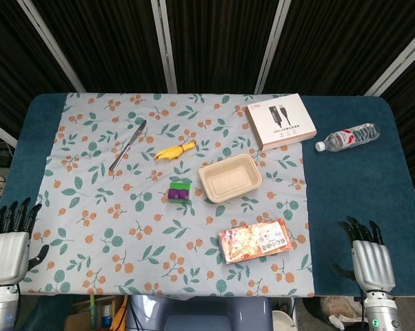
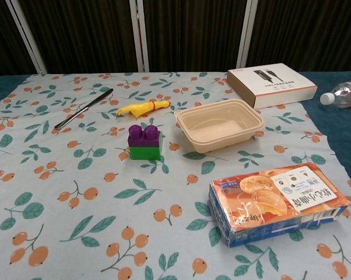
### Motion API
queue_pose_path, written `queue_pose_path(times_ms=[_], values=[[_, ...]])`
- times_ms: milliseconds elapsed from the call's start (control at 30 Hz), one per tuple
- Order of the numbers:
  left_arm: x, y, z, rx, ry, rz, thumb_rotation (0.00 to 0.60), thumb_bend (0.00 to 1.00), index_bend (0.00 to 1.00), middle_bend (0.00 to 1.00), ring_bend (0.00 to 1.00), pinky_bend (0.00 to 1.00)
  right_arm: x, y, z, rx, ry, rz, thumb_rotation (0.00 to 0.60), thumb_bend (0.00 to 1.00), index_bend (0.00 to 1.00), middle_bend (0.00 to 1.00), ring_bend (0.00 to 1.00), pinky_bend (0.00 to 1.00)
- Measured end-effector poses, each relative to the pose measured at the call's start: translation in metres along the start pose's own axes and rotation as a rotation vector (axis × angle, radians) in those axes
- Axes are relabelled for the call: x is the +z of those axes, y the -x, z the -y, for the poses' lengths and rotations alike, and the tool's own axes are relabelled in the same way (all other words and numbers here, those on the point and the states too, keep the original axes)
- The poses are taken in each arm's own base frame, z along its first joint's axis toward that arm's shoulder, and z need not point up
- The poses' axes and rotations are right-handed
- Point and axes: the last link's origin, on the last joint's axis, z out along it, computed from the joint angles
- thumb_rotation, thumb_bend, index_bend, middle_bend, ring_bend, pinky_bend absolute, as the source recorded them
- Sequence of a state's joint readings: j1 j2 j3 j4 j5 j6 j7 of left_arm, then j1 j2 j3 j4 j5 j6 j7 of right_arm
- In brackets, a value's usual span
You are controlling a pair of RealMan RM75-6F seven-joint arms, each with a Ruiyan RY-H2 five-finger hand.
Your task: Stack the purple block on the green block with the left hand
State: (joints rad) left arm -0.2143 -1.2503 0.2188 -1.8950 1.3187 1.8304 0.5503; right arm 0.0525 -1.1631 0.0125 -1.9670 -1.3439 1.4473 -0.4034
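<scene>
Left hand (image 1: pixel 6 245): raised at the table's near left corner, back up, fingers spread, holding nothing.
Right hand (image 1: pixel 371 256): near right corner, fingers apart, empty.
Purple block (image 2: pixel 144 135): sits on the green block (image 2: pixel 145 151), just left of the tray (image 2: pixel 220 123).

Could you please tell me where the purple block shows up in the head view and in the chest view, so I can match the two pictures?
Head view: the purple block sits near the middle of the cloth, on the green block.
Chest view: the purple block sits left of centre, on top of the green block.
Shared landmark: the beige tray just to its right.
</scene>
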Motion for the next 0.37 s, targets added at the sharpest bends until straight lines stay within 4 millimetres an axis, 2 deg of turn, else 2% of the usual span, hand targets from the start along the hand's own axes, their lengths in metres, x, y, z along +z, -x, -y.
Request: queue_pose_path(times_ms=[367], values=[[0.0013, 0.0032, 0.0041, 0.021, 0.000, -0.026, 0.600, 0.28, 0.10, 0.01, 0.00, 0.01, -0.0010, -0.0043, -0.0031, 0.020, -0.004, -0.027, 0.600, 0.15, 0.16, 0.15, 0.17, 0.00]])
